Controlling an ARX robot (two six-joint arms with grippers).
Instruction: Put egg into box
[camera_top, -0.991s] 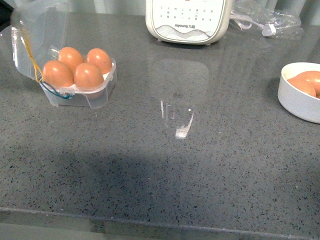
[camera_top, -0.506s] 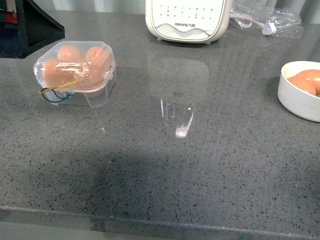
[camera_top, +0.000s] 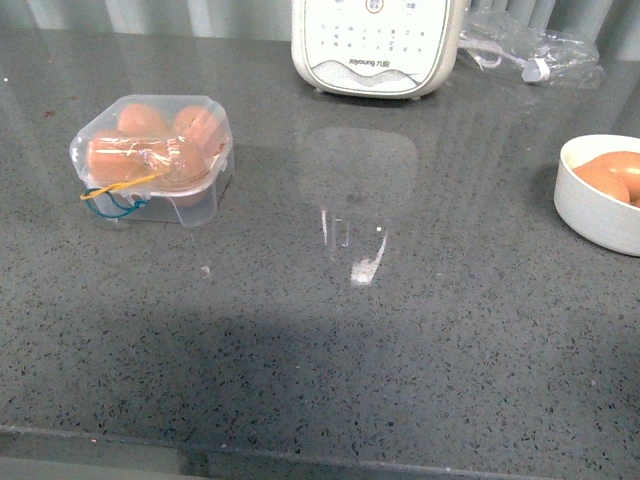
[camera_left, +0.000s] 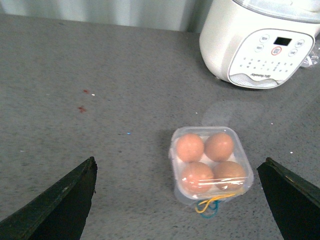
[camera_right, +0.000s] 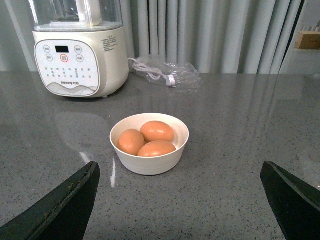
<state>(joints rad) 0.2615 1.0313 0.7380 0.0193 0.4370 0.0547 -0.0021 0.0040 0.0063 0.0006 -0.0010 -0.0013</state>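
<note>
On speckled stone, clear rounded box (camera_top: 152, 158)

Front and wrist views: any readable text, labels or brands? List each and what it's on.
"Joyoung", then characters too small to read: on the lower front panel of the white appliance, front view.
Button labels and the small display on the appliance: too small or blurred in all three views.
Box, bowl, eggs, plastic bag: no text visible.
</note>
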